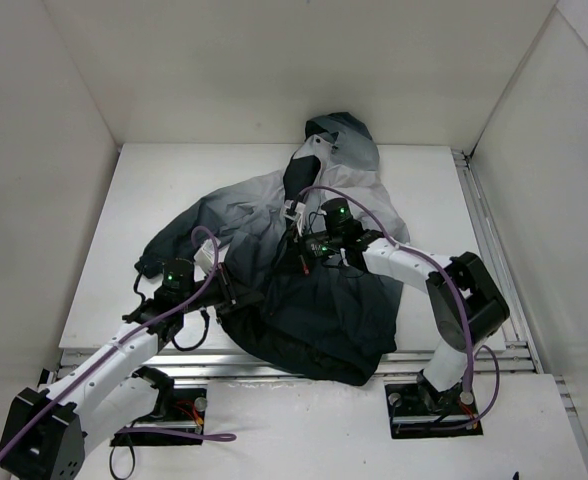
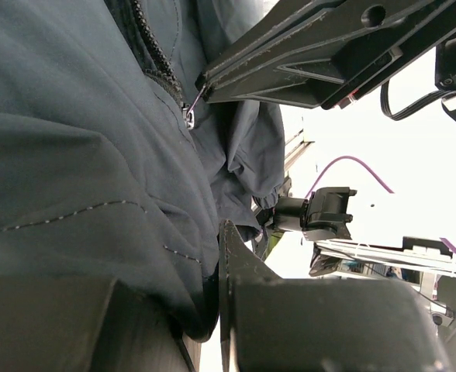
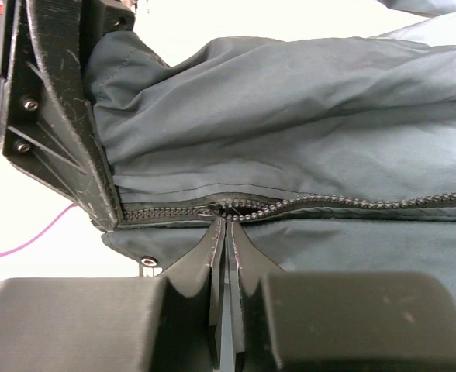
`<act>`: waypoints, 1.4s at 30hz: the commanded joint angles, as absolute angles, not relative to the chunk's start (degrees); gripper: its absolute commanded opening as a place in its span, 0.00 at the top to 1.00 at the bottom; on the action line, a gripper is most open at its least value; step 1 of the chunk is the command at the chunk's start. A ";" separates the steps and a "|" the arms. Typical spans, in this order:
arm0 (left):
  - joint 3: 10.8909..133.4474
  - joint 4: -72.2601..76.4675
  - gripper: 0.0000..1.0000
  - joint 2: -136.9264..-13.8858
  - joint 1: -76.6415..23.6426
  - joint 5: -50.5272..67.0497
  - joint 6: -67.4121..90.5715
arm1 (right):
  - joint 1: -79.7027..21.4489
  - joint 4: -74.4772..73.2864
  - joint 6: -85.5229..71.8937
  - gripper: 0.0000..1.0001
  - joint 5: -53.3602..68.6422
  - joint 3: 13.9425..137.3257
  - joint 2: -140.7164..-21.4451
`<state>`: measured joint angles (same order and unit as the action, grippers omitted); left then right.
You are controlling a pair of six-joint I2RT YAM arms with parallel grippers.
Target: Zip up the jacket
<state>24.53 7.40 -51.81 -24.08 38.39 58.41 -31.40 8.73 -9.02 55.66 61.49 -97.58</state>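
Black fingers (image 3: 191,270) of the right gripper (image 3: 226,232) are filling the bottom of the right wrist view. They are pressing together with no gap and pinching the zipper pull (image 3: 215,210) of the jacket (image 3: 290,116). From the pull, the zipper (image 3: 352,203) is running as a dark line of teeth to the right edge of the frame.

In the top view the jacket (image 1: 314,320) is lying crumpled at the centre of the table (image 1: 424,190), with its hood (image 1: 339,135) pointing to the upper middle and its dark hem reaching the table's lower edge. The right gripper (image 1: 299,255) is sitting on the jacket's middle.

The left gripper (image 1: 232,296) is meeting the hem at lower left. In the left wrist view its jaws are closed with bunched fabric between them, and they are most likely gripping it.

White walls (image 1: 274,60) are boxing in the table on three sides, with the jacket lying inside them.
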 commanded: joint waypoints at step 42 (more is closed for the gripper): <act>26.98 10.55 1.00 -51.50 -24.43 39.90 56.25 | -33.31 10.11 -7.65 1.00 58.71 64.77 -98.09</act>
